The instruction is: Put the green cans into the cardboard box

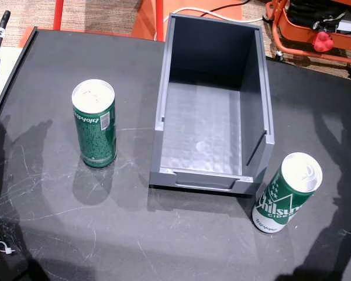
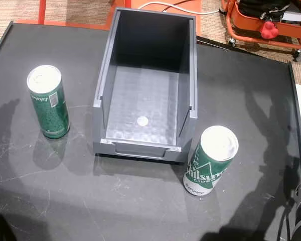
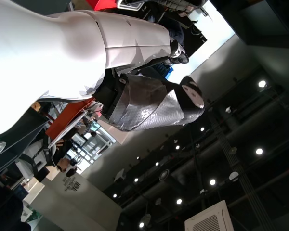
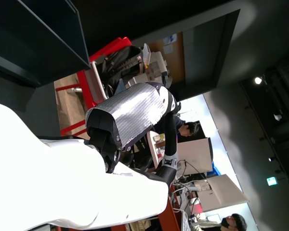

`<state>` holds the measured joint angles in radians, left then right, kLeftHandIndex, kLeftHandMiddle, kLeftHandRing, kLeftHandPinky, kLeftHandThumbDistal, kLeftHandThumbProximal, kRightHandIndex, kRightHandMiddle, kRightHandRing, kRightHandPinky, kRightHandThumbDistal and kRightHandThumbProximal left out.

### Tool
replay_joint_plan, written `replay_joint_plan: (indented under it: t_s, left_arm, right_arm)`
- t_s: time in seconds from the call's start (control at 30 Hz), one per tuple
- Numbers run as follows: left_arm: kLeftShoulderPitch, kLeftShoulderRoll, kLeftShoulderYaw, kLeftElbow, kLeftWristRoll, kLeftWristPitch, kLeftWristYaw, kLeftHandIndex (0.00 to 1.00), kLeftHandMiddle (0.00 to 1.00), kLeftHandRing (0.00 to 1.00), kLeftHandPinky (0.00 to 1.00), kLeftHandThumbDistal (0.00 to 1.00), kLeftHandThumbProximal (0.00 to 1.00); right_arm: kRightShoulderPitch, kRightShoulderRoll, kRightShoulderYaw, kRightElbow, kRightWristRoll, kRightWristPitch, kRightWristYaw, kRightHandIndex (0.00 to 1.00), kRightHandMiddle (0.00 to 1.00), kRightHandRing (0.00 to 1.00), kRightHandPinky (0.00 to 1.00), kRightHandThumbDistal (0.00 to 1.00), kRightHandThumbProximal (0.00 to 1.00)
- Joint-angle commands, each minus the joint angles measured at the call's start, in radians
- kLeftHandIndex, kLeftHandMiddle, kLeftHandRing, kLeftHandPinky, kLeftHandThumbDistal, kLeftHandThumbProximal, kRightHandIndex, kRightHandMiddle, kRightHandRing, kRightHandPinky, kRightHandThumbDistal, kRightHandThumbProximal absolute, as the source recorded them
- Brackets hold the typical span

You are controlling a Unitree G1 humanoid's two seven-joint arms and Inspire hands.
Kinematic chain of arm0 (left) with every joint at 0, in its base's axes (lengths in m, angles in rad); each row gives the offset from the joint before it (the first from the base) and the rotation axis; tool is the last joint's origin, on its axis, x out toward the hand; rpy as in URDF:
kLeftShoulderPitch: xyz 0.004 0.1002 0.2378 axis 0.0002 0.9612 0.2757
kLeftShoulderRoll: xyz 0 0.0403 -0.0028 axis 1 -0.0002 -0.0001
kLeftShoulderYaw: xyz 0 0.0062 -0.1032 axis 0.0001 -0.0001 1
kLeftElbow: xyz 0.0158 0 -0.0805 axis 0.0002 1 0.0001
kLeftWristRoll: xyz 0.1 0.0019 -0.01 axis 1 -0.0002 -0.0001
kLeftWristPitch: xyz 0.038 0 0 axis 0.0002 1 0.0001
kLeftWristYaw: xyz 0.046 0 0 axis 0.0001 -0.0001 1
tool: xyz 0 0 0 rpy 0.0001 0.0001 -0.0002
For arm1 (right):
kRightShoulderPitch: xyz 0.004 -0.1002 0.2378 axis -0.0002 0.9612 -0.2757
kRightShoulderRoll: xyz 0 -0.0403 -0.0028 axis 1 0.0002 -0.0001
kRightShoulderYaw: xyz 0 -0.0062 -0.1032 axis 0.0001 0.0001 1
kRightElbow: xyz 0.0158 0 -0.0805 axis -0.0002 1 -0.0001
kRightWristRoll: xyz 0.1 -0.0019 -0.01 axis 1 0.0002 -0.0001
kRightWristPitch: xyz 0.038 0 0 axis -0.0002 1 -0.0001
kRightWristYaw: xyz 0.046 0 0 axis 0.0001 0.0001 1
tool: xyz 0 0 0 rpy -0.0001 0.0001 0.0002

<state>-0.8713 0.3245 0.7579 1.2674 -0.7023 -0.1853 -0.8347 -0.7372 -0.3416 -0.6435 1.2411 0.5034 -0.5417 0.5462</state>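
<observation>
- Sitting on the black tabletop (image 1: 181, 234) are two green cans and a dark grey open-top bin (image 1: 213, 102) standing in for the box, seen in both head views.
- One green can (image 1: 94, 123) stands upright off the bin's left side, clearly apart from it, silver top up, label text reading sideways.
- Other green can (image 2: 211, 160) has a white mountain logo and stands just beside the bin's front right corner, very close; can't tell if it actually touches.
- Bin is empty apart from a small pale round spot (image 2: 142, 121) on its floor. Neither can is inside it.
- Left hand (image 3: 154, 108): left wrist view shows a silver-grey palm under the white forearm shell, with ceiling lights behind. Fingers mostly out of sight, so can't tell whether they're spread or curled.
- Right hand (image 4: 130, 120): same deal in the right wrist view, silver palm with one dark finger (image 4: 169, 139) stretched out. Can't tell its state, though nothing shows in it.
- Orange cart (image 1: 316, 29) sits past the table's far right corner.
- A person (image 4: 233, 222) shows in the room background.
</observation>
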Motion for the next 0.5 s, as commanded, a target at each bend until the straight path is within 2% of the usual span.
replay_joint_plan:
  t_s: [0.0, 0.07, 0.2, 0.33, 0.43, 0.47]
  left_arm:
    - [0.023, 0.014, -0.004, 0.003, 0.013, 0.002, -0.010, 1.00, 1.00, 1.00, 1.00, 0.22, 0.68]
    - [0.022, 0.011, -0.008, 0.001, 0.018, -0.010, -0.005, 1.00, 1.00, 1.00, 1.00, 0.22, 0.70]
    - [0.020, 0.009, -0.006, 0.000, 0.014, -0.007, -0.003, 1.00, 1.00, 1.00, 1.00, 0.22, 0.69]
    - [0.020, 0.010, -0.006, 0.002, 0.014, -0.007, -0.002, 1.00, 1.00, 1.00, 1.00, 0.25, 0.67]
    - [0.021, 0.010, -0.008, 0.001, 0.016, -0.011, -0.006, 1.00, 1.00, 1.00, 1.00, 0.23, 0.68]
    - [0.022, 0.010, -0.010, 0.001, 0.019, -0.016, -0.010, 1.00, 1.00, 1.00, 1.00, 0.22, 0.70]
  right_arm:
    - [0.015, -0.019, -0.001, 0.008, -0.005, -0.005, 0.002, 0.86, 0.88, 0.90, 0.96, 0.50, 0.95]
    - [0.016, -0.021, 0.001, 0.010, -0.007, -0.004, 0.002, 0.85, 0.88, 0.89, 0.96, 0.51, 0.95]
    - [0.015, -0.020, -0.001, 0.010, -0.005, 0.000, 0.001, 0.87, 0.89, 0.91, 0.97, 0.49, 0.95]
    - [0.016, -0.021, 0.001, 0.011, -0.008, -0.001, -0.001, 0.86, 0.88, 0.90, 0.96, 0.55, 0.94]
    - [0.018, -0.021, 0.005, 0.010, -0.013, -0.006, -0.001, 0.85, 0.87, 0.90, 0.95, 0.52, 0.93]
    - [0.023, -0.025, 0.014, 0.009, -0.023, -0.012, -0.002, 0.85, 0.88, 0.90, 0.97, 0.48, 0.97]
